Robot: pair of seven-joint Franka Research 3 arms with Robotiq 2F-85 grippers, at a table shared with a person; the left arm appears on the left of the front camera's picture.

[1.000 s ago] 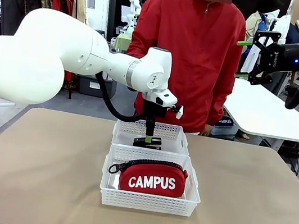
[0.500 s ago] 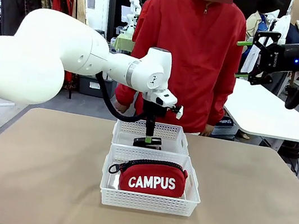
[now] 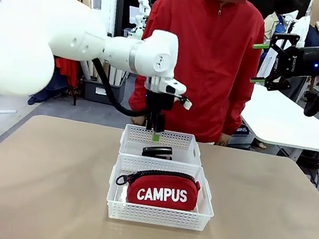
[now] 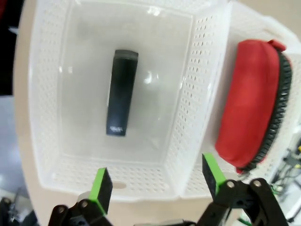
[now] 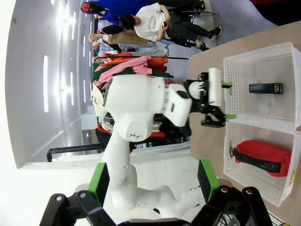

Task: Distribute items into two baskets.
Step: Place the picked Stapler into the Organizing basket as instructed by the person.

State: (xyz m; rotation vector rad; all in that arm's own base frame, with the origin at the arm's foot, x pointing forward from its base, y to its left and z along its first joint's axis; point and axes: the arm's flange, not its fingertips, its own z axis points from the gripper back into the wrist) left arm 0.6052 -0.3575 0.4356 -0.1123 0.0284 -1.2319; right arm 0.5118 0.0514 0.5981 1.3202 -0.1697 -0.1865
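While the left gripper (image 3: 155,136) hangs open, empty, the small stiff black stapler (image 4: 122,92) in the far white basket (image 3: 189,142) looks light; grab its narrow middle.

From the front, the near wall of the far basket (image 3: 163,137) and the rim of the near basket (image 3: 158,215) cover little of the black stapler (image 3: 158,151), so most of it shows. The red pouch (image 3: 163,189) sits behind the near basket's lattice wall, its underside hidden. The person's hands are partly hidden behind the left arm (image 3: 98,46) and the table edge. In the left wrist view the pouch lies whole near the right picture edge, and the small print on the stapler (image 4: 121,100) is too blurred to read
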